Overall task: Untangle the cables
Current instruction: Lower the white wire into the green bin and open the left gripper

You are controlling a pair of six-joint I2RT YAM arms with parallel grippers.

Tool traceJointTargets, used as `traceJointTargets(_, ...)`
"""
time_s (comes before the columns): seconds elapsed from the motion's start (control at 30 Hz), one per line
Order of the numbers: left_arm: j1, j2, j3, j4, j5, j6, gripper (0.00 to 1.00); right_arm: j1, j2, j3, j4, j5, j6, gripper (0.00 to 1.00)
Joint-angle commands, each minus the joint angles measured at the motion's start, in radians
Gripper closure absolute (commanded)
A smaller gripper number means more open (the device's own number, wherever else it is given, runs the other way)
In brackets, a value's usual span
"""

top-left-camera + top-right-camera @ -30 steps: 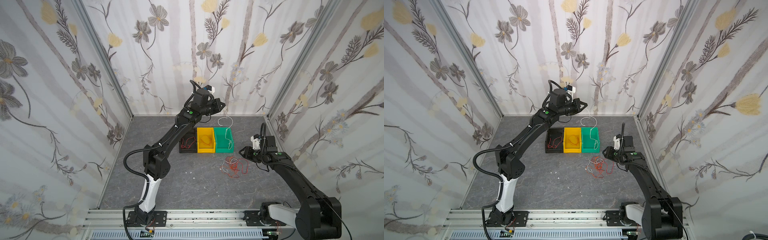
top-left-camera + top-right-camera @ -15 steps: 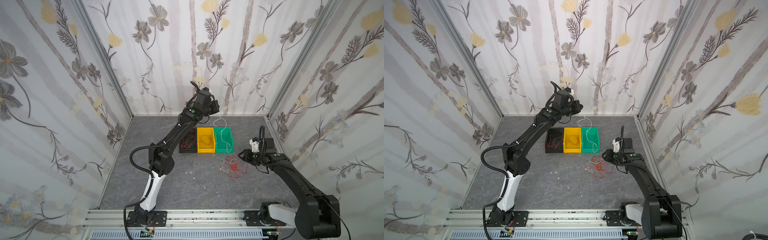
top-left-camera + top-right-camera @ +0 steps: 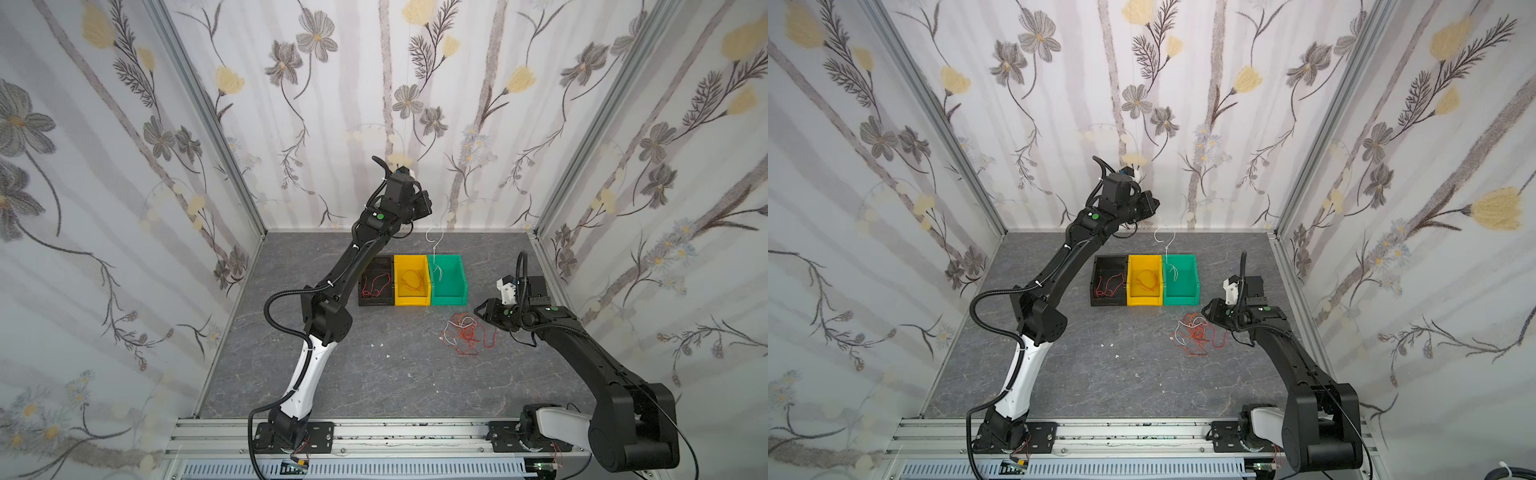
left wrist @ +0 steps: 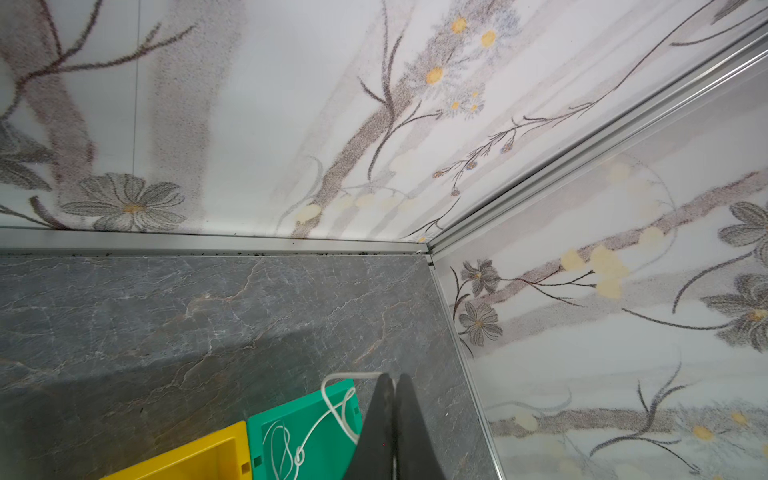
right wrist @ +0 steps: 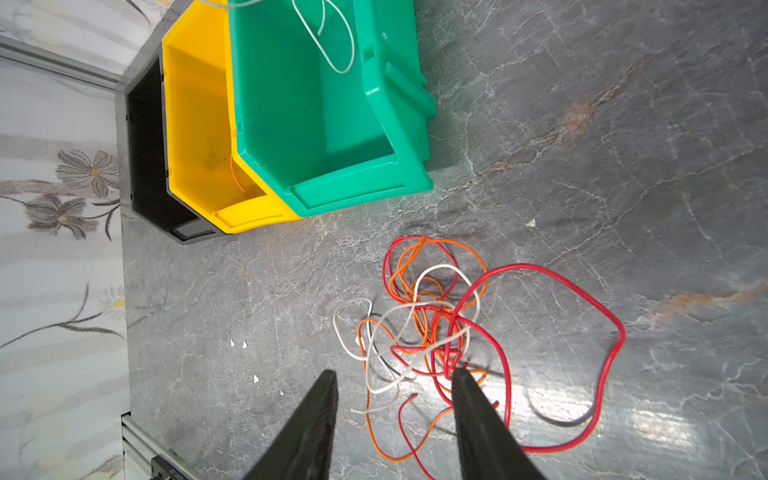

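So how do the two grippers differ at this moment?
The left gripper is raised high; the right gripper hangs low over the tangle. The left's jaws are shut on a white cable whose lower end lies in the green bin; the right's jaws stand apart, gripping nothing. Both have black, tapered jaws.

The left arm's elbow (image 3: 328, 320) is now drawn in nearer the green bin (image 3: 449, 300), and the left gripper (image 4: 394, 379) sits slightly farther left. With it, the hanging white cable (image 3: 434, 254) shifts from the bin's right side to its left side. The right gripper (image 5: 392, 376) edges closer to the tangle (image 3: 467, 334).
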Motion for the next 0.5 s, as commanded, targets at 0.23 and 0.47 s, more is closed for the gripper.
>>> traceJointTargets(0.23,-0.071,-0.004,-0.172,0.078,0.086,-0.087,1.00,0.000,0.011,-0.029,0.049,-0.024,0.001,0.53)
traceJointTargets(0.47,-0.097,0.018,-0.237,0.094,0.065,-0.113,1.00,0.000,0.012,-0.044,0.052,-0.023,-0.006,0.53)
